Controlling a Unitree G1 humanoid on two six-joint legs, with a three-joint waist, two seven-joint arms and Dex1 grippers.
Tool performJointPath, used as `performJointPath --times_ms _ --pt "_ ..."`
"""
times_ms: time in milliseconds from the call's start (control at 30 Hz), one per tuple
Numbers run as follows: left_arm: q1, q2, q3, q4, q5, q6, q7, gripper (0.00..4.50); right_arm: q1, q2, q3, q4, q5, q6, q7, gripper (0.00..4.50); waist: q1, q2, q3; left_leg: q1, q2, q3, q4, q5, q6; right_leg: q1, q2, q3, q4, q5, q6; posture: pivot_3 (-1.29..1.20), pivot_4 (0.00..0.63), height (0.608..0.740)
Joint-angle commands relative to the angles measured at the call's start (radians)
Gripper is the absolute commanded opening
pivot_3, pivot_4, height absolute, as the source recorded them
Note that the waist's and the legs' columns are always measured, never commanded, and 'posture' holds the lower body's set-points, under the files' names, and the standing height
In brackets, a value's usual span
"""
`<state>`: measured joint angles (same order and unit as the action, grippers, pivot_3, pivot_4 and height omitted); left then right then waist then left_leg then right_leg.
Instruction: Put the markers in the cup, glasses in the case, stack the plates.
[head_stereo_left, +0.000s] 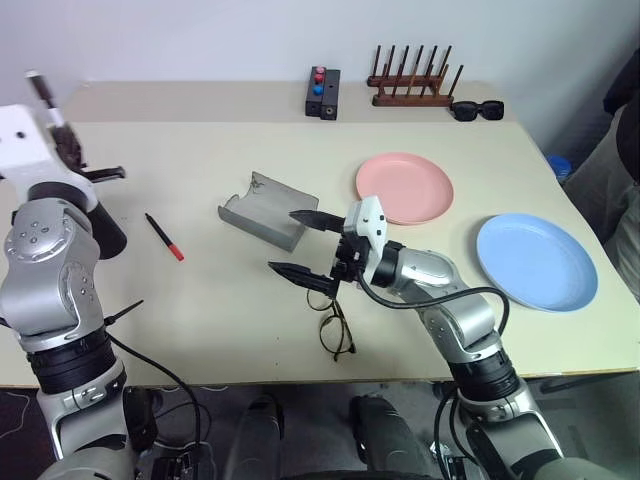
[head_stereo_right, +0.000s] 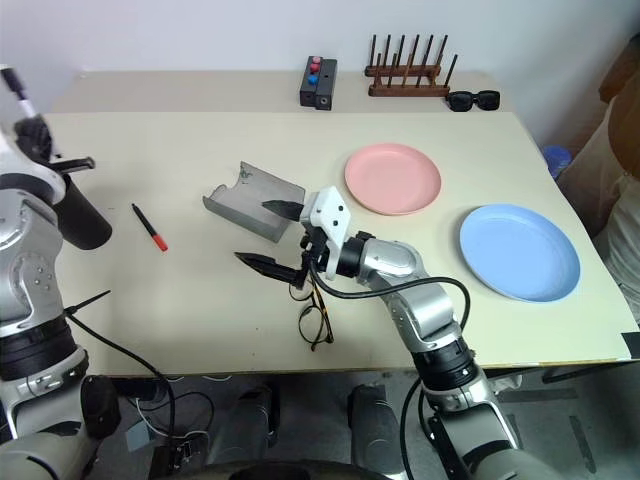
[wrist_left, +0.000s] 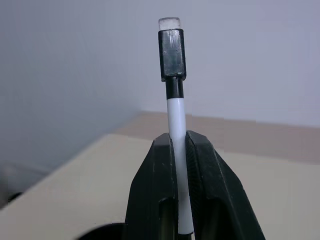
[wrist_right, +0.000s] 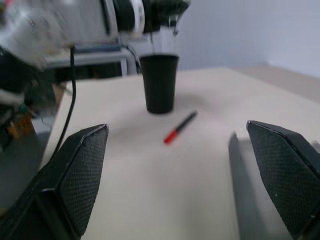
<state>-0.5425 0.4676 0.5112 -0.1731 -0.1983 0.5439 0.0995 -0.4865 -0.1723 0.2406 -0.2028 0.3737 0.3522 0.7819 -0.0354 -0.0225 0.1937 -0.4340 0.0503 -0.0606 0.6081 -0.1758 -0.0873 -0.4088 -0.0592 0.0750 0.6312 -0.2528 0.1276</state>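
Left hand (wrist_left: 176, 165) clamps the white marker (wrist_left: 175, 120) above the black cup (wrist_right: 159, 82) at the bench's (head_stereo_left: 220, 330) 9 o'clock edge. Right hand (head_stereo_left: 308, 243) gapes empty over the wire-rimmed glasses (head_stereo_left: 336, 325). Nothing is done: red-tipped marker (head_stereo_left: 164, 237) loose, grey case (head_stereo_left: 262, 210) empty, pink plate (head_stereo_left: 404, 188) and blue plate (head_stereo_left: 536, 262) unstacked.

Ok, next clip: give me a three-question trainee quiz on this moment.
1. True or false: the left gripper is shut on the white marker.
2. Which plate lies nearer the case? A pink plate; B blue plate.
3. Fill in: the black marker lies on the ___, beside the cup.

Key: 1 true; 2 A; 3 table.
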Motion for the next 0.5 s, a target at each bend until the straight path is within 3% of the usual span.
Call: performJointPath --times_ms 33,500 --pt "-0.042 -0.002 -0.012 0.064 0.032 -0.114 0.019 0.06 -0.029 0.046 0.0 0.008 -0.007 -0.057 -0.028 4.5 0.002 -0.001 0.0 0.0 0.0 0.0 0.0 0.0 0.0 0.0 0.0 0.0 0.0 0.0 0.0 0.0 0.15 0.74" --pt "0.064 -0.015 -0.008 0.063 0.102 -0.166 0.101 0.06 0.001 0.08 0.014 0.029 -0.021 -0.084 -0.051 4.5 -0.007 -0.001 0.0 0.0 0.0 0.0 -0.002 0.0 0.0 -0.001 0.0 0.0 0.0 0.001 0.001 0.0 0.15 0.74"
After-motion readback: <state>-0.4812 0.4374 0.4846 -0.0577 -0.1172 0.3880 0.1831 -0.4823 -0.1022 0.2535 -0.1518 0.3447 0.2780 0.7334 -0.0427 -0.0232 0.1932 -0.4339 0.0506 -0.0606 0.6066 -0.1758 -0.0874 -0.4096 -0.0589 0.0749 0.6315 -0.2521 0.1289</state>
